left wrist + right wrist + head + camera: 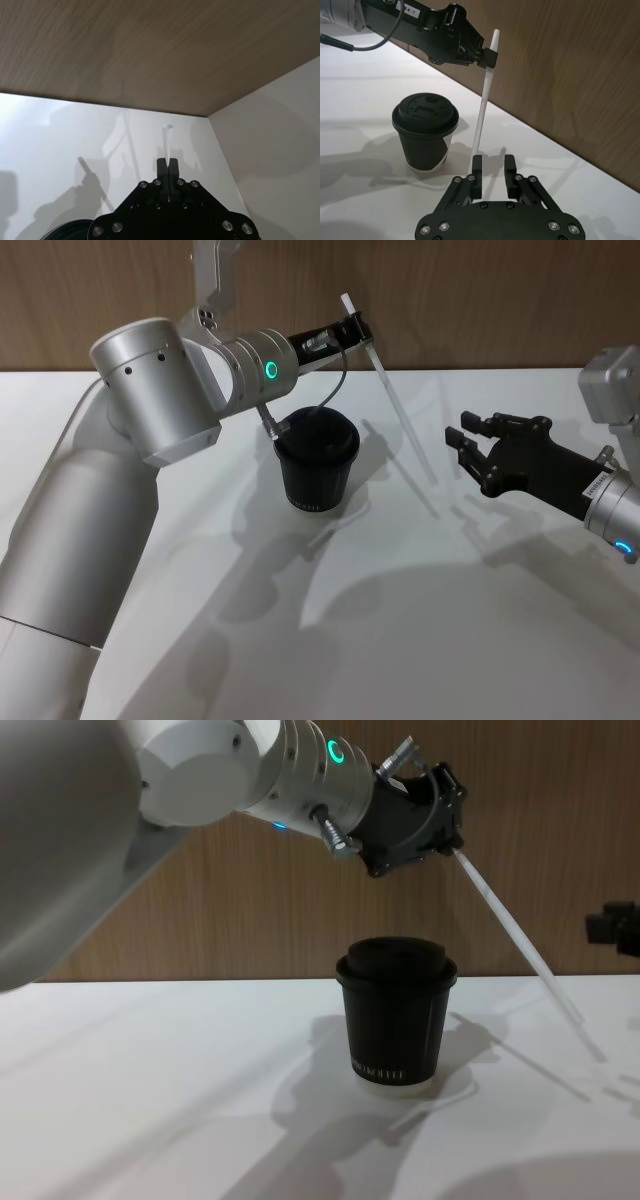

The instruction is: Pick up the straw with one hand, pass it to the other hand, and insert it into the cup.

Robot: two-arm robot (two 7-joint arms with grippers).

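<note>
My left gripper (358, 330), on its silver green-lit wrist, is shut on the white straw (400, 405) close to its top end, up above and behind the cup. The straw slants down to the right, its lower end in the air over the table. In the left wrist view the straw (167, 142) sticks out beyond the closed fingertips. The black lidded cup (318, 462) stands upright on the table below the left wrist. My right gripper (462, 445) hovers open to the right of the straw's lower end, a small gap away. The right wrist view has the straw (482, 107) just beyond the open right gripper (493, 172).
A wood-panelled wall (480, 300) runs along the back edge of the white table (400, 640). The left arm's thick silver links (150, 390) reach across the left of the table. A thin dark cable (335, 390) loops from the left wrist above the cup.
</note>
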